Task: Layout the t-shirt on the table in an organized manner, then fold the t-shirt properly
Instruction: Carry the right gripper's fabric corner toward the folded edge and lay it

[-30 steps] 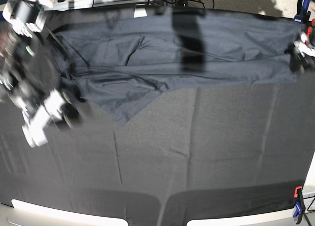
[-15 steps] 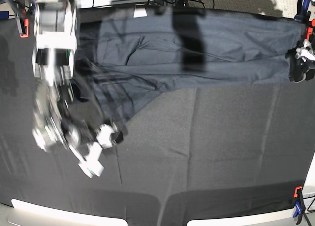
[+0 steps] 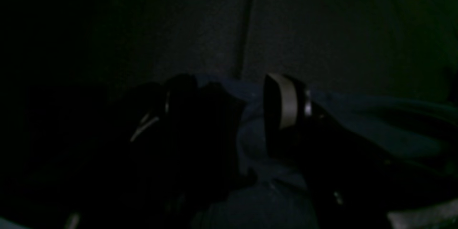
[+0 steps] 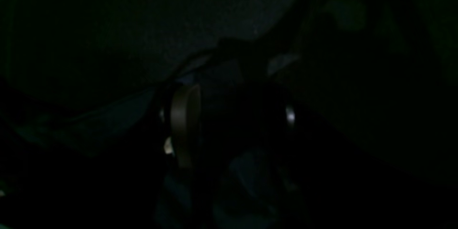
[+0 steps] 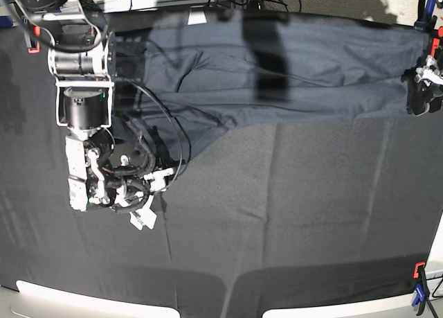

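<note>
The t-shirt (image 5: 291,68) lies stretched along the far edge of the bench (image 5: 311,214), its long axis running left to right, probably to pull it flat before folding. The left gripper (image 3: 229,114) at the far right has its fingers wide with a fold of cloth between them; the right gripper (image 5: 142,193), near left, also stands wide with dim cloth between its fingers.

My base view looks down from above on the whole surface (image 5: 291,214), wide and far enough to show its clamped edges; my left wrist view sits close behind my left tool (image 3: 232,114), facing dim cloth; my right wrist view rides just behind my right tool (image 4: 229,114), nearly black; all three share the t-shirt (image 5: 311,75).
</note>
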Action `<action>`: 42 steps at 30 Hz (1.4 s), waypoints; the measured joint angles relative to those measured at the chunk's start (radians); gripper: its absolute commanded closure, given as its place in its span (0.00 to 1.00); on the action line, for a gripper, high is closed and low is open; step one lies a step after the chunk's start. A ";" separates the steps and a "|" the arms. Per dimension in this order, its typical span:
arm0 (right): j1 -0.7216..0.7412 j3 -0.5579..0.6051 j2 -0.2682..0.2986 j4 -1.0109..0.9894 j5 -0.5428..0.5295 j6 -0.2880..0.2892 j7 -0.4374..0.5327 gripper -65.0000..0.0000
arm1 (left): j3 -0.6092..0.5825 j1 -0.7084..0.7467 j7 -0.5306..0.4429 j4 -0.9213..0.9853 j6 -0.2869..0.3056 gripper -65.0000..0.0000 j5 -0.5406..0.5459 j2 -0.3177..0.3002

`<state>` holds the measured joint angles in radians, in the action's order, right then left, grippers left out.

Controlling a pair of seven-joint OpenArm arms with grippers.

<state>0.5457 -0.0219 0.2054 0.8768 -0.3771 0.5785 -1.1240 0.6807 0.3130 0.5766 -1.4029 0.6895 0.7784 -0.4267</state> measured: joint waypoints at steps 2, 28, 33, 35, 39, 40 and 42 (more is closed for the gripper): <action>0.000 0.000 0.000 0.000 -0.008 0.000 -0.004 0.58 | 0.000 0.000 0.000 0.000 0.000 0.54 0.000 0.000; -0.173 0.001 -0.003 0.464 -0.061 0.113 -0.015 1.00 | 0.000 0.003 0.000 0.000 0.000 0.54 -0.014 0.000; -0.376 0.001 0.000 0.737 -0.062 0.113 -0.021 1.00 | 0.000 0.003 0.000 0.000 0.000 0.54 -0.015 0.001; -0.462 0.001 0.000 0.851 -0.083 0.114 -0.019 1.00 | 0.000 0.003 0.000 0.000 0.000 0.54 -0.013 0.002; -0.645 0.002 0.000 1.049 -0.093 0.116 -0.020 1.00 | 0.000 0.003 0.000 0.000 0.000 0.54 -0.015 0.002; -0.686 0.001 0.000 1.091 -0.087 0.115 -0.020 1.00 | 0.000 0.003 0.000 0.000 0.000 0.54 -0.013 0.003; -0.760 0.000 0.003 1.168 -0.089 0.114 -0.019 1.00 | 0.000 0.003 0.000 0.000 0.000 0.54 -0.014 0.003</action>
<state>-0.2142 -0.0216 0.2085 2.0449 -0.4656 0.6930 -1.1431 0.6807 0.3157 0.5766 -1.4029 0.6895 0.7647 -0.4240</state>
